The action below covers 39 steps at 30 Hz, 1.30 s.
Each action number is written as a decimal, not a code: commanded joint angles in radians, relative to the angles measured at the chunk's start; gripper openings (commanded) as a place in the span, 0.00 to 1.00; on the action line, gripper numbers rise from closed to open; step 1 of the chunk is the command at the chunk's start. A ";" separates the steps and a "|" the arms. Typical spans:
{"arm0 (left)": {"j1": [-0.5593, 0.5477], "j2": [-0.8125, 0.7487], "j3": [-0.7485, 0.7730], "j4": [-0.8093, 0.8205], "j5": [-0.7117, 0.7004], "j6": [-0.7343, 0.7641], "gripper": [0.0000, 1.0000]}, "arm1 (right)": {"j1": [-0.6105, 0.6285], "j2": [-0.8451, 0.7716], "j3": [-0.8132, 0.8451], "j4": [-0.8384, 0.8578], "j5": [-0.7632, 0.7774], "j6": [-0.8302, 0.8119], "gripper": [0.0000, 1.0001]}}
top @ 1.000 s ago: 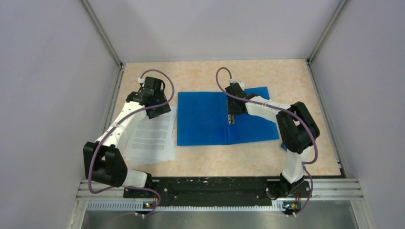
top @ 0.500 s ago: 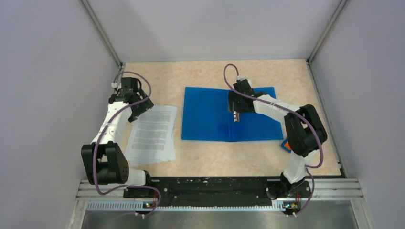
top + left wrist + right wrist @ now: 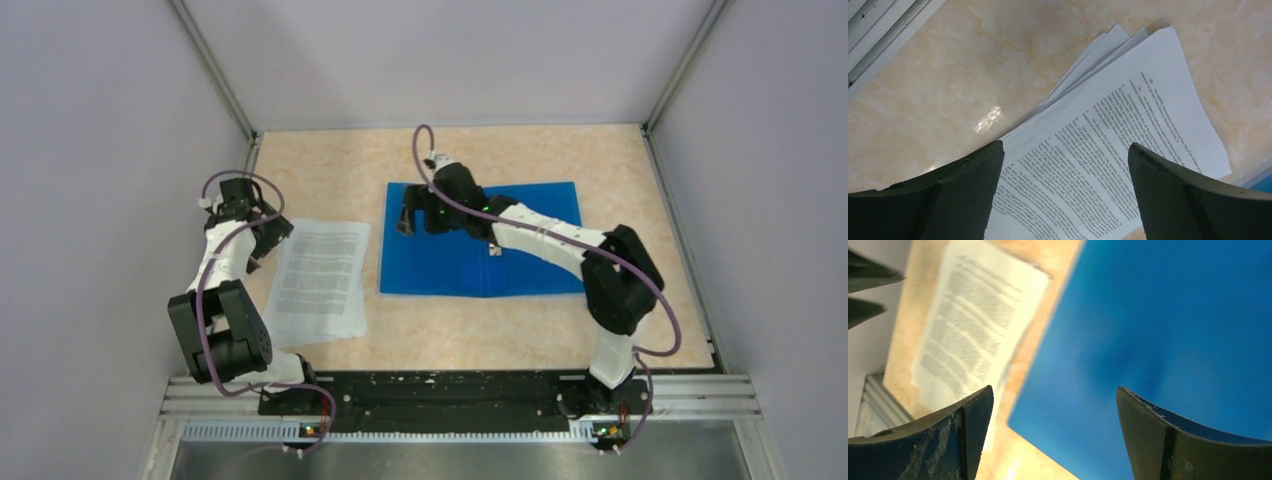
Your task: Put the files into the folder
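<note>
The files are a loose fan of white printed sheets lying flat on the table's left side, and they fill only part of the left wrist view. My left gripper hovers open above their far left corner, holding nothing. The blue folder lies opened flat at mid-table, with its metal clip showing. My right gripper is open over the folder's left edge. The right wrist view shows blue folder and bare table between that gripper's fingers, with the files blurred beyond.
A grey wall and metal rail run close along the left of the files. The right arm's elbow rises over the folder's right end. The arm bases sit on a black rail at the near edge.
My left gripper has drawn off the files toward the left wall and opened wide. My right gripper has opened and swung left from the clip to the folder's left edge. The folder shifted slightly right.
</note>
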 commanded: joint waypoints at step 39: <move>0.104 0.131 -0.189 0.169 0.301 0.037 0.99 | 0.279 0.613 0.450 0.036 -0.131 0.242 0.95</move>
